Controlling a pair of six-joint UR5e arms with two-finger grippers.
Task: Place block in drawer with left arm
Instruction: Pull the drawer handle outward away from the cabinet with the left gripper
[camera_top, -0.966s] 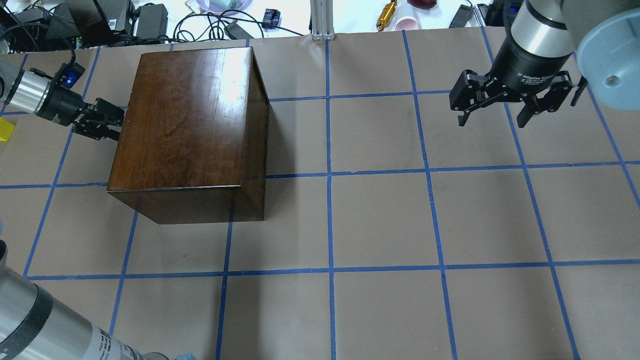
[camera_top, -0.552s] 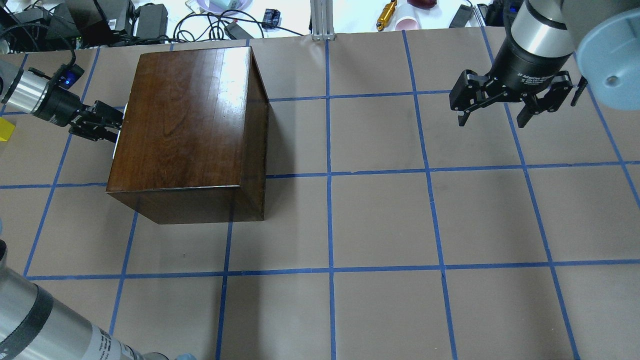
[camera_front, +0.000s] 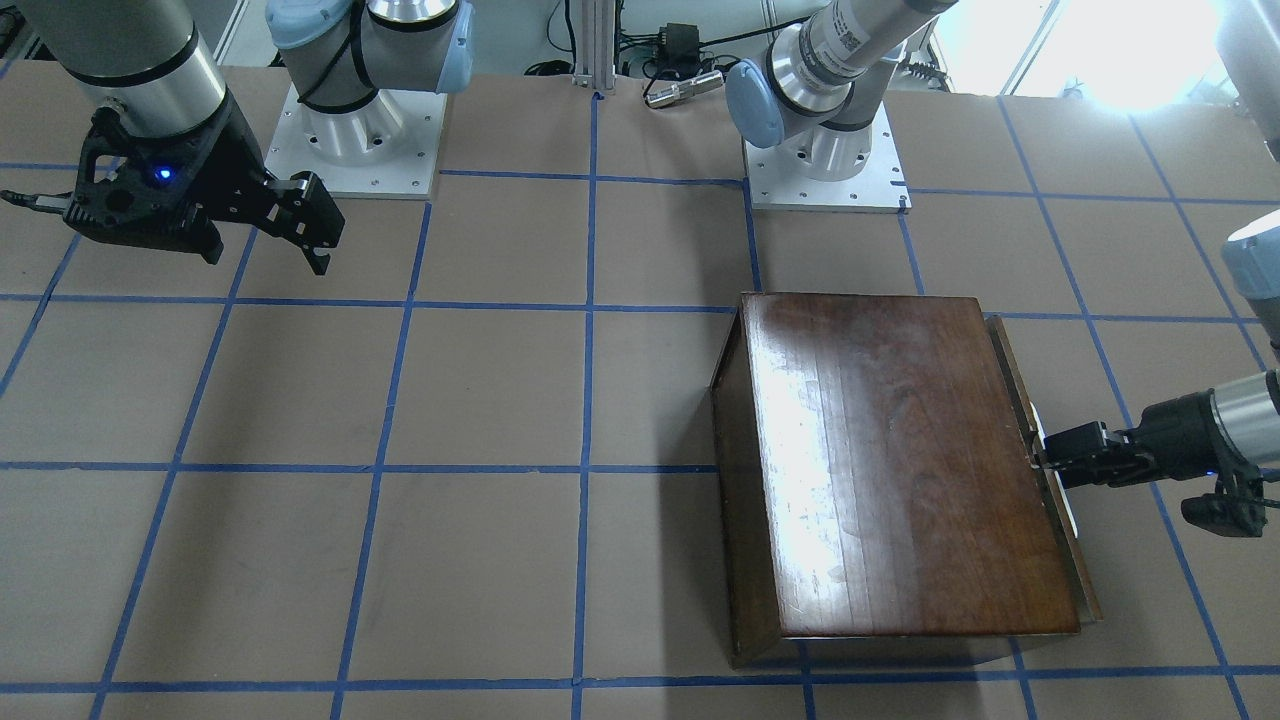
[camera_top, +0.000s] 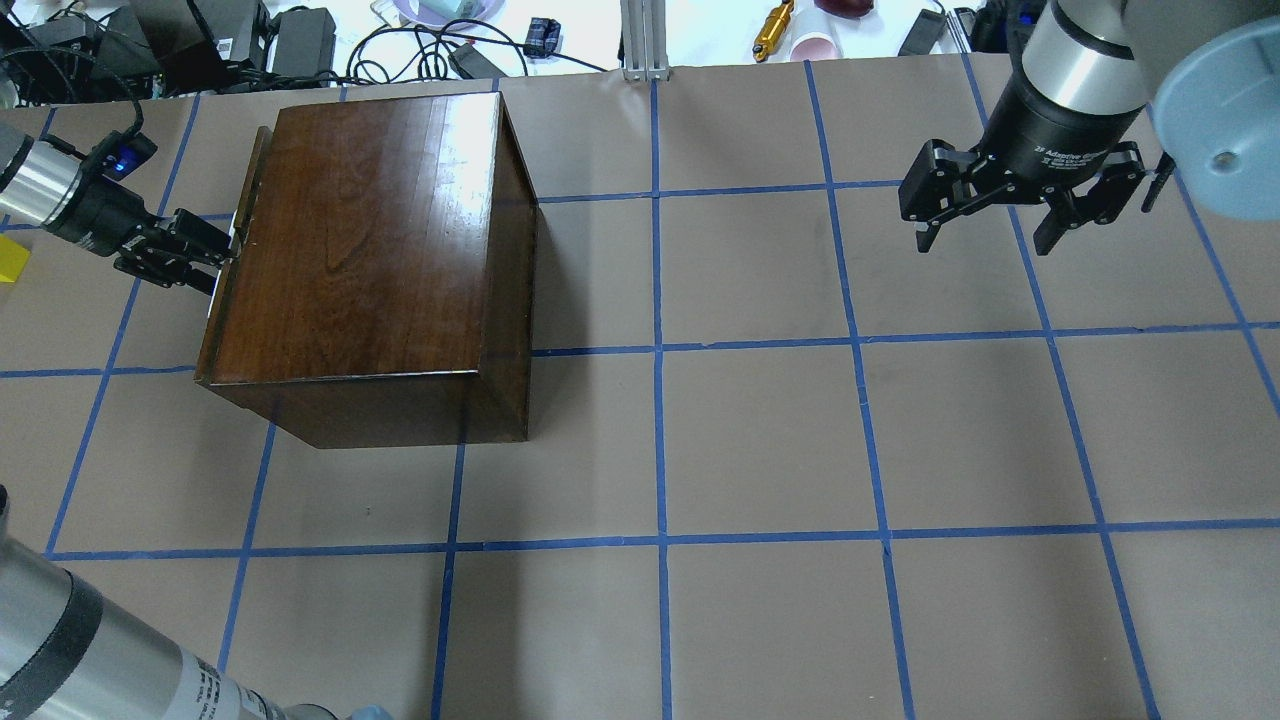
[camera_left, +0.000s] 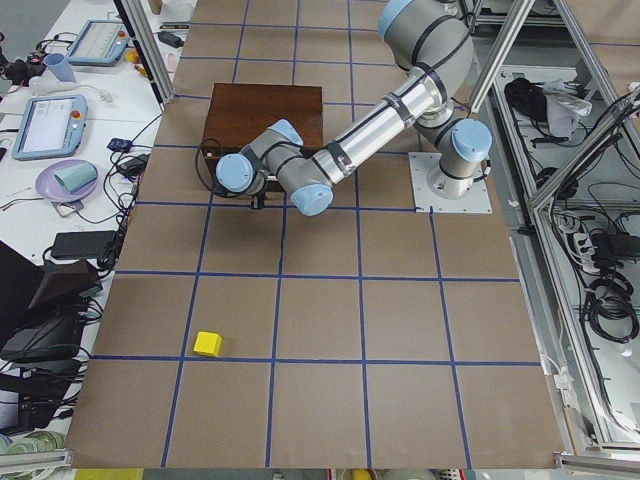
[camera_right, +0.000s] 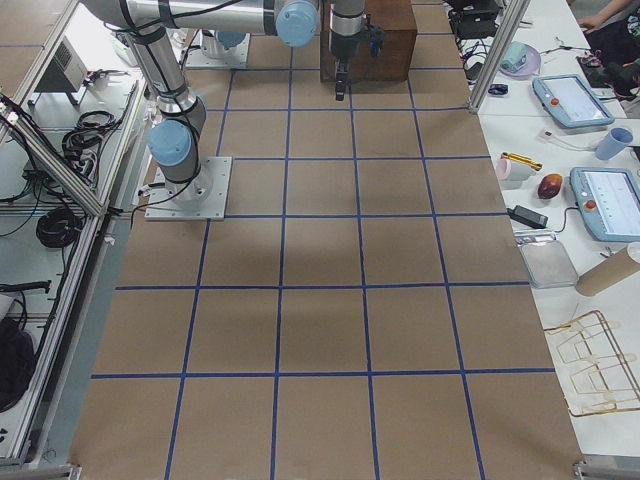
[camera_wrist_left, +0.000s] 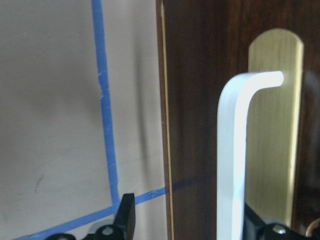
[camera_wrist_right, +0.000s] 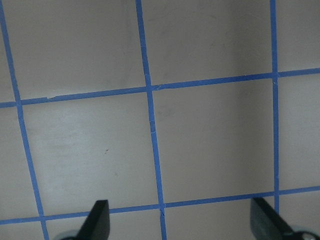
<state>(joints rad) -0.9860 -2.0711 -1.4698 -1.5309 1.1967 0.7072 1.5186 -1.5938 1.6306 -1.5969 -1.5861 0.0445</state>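
The left hand (camera_top: 190, 258) is at the side of the dark wooden box (camera_top: 370, 240), level with the front of the drawer (camera_wrist_left: 195, 100). In the left wrist view its fingers (camera_wrist_left: 125, 217) are spread on either side of the silver handle (camera_wrist_left: 231, 160). They are not pinching it: the bar lies just beside one finger and a clear gap separates it from the other. A brass plate (camera_wrist_left: 280, 150) sits behind the handle on the dark front panel. In the overhead view the drawer front stands slightly out from the box, directly ahead of the left hand's fingertips. The yellow block (camera_left: 207, 343) lies on the counter (camera_top: 760, 440) well behind the left hand, on the side away from the box, and touches nothing. The right hand (camera_top: 985, 243) hangs above bare counter well apart from the box. Its fingers (camera_wrist_right: 100, 220) are spread wide and hold nothing, with only blue tape lines beneath them.
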